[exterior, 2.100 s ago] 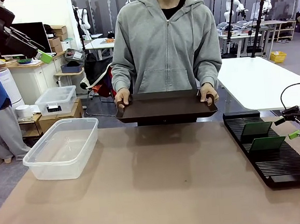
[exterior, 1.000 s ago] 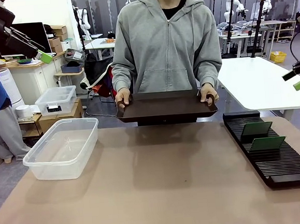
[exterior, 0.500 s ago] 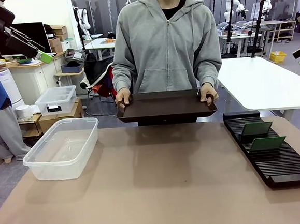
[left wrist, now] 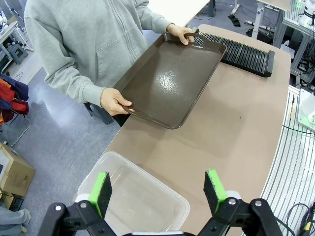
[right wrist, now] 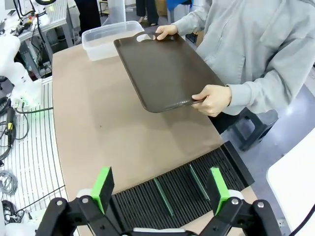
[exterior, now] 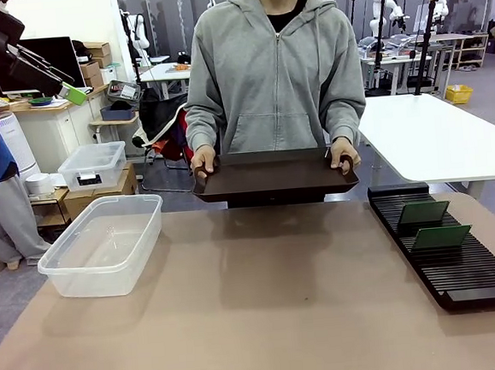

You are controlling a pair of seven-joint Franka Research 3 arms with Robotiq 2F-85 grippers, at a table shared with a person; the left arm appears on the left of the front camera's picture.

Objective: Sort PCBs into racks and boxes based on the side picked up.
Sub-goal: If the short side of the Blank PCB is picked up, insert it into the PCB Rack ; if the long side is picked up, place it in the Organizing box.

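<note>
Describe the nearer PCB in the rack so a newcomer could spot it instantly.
Find the long black rack on the table's right side. Two green boards stand in its slots; the nearer PCB is the one closer to the robot, with the other PCB behind it, towards the person.

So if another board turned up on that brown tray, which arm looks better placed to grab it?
Hard to call. The tray sits mid-table in the person's hands. The left pincer hangs open above the clear tub, the right pincer open above the rack holding both boards. Perhaps the right, slightly.
</note>
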